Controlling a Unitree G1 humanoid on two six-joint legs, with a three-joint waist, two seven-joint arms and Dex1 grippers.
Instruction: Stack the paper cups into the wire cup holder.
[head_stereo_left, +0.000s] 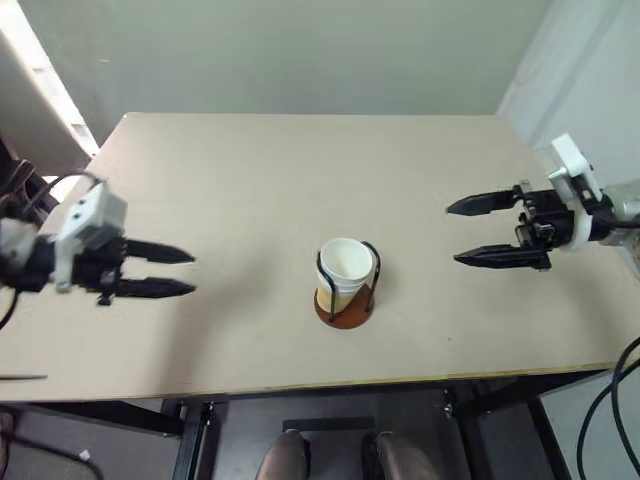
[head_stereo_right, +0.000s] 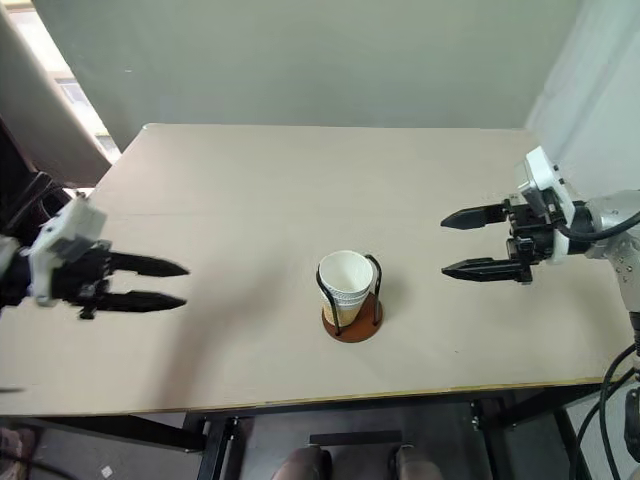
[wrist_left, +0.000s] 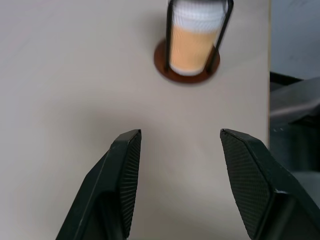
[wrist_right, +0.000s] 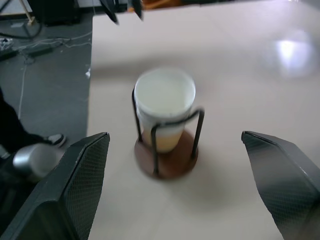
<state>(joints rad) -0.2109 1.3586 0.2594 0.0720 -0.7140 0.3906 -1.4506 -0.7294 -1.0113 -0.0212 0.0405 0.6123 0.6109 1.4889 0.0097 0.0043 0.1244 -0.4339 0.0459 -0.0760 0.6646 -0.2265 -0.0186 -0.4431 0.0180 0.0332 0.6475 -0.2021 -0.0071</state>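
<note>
A pale beige table (head_stereo_left: 250, 190) with a matte, bare top runs under both arms; its near edge is thin and light. Behind it, at 12 o'clock, stands a plain grey-green wall, and a white wall closes the corner at 2 o'clock. Dark table legs and grey floor lie below at 6 o'clock, with black cables at 5 o'clock.

The wire cup holder (head_stereo_left: 368, 290) stands near the table's middle, slightly toward 6 o'clock, its reddish-brown base flat on the top. The paper cups (head_stereo_left: 343, 268) sit nested upright inside its black loops.

The left gripper (head_stereo_left: 180, 273) hangs at 9 o'clock, released, holding nothing. The right gripper (head_stereo_left: 470, 232) hangs at 3 o'clock, spread wide and empty. Both are well apart from the holder.

No writing or label can be read.
</note>
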